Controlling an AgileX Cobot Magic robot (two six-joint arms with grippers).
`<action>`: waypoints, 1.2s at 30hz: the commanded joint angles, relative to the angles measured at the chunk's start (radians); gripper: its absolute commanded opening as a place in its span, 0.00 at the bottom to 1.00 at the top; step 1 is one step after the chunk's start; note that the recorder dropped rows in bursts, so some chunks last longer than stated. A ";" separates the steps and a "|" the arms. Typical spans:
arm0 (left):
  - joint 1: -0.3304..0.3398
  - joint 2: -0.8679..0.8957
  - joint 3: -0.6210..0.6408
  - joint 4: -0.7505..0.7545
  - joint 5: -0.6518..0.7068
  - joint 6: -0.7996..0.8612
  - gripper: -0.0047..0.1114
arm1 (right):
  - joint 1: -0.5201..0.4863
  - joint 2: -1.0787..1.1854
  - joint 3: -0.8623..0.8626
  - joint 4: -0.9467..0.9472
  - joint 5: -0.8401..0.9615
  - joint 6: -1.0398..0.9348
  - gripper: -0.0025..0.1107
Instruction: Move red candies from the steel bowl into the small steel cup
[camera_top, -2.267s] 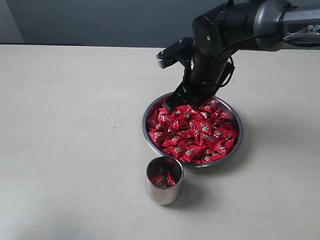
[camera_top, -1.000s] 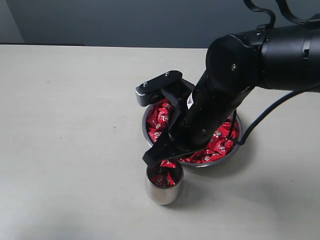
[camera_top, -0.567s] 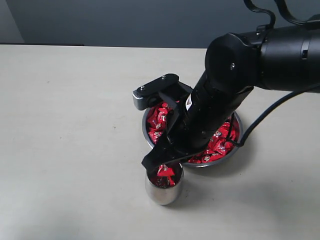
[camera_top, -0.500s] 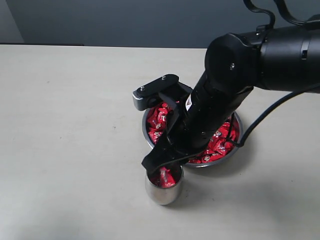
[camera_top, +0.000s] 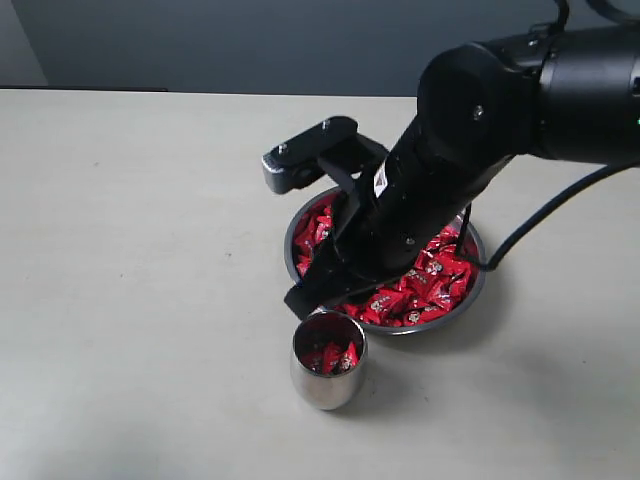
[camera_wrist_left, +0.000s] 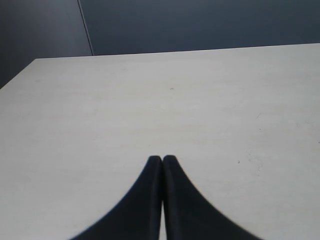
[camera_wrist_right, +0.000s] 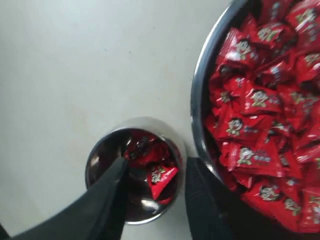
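The steel bowl sits right of the table's middle, heaped with red candies. Just in front of it stands the small steel cup with a few red candies inside. My right gripper hangs open just above the cup's mouth, between cup and bowl, with nothing between its fingers. In the right wrist view the open fingers straddle the cup, a candy lies loose inside, and the bowl is alongside. My left gripper is shut and empty over bare table.
The black right arm reaches in from the right and covers the bowl's back half. The pale tabletop stretches to the left and front. A dark wall runs behind the table's far edge.
My right gripper carried a candy from the bowl to the cup, opened, and the candy dropped in. It has now lifted slightly above the cup.
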 joint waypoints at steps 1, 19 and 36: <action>-0.007 -0.005 0.005 0.002 -0.008 -0.001 0.04 | -0.003 -0.029 -0.054 -0.266 -0.013 0.190 0.34; -0.007 -0.005 0.005 0.002 -0.008 -0.001 0.04 | -0.195 0.042 -0.067 -0.631 -0.229 0.645 0.34; -0.007 -0.005 0.005 0.002 -0.008 -0.001 0.04 | -0.211 0.200 -0.067 -0.413 -0.288 0.623 0.34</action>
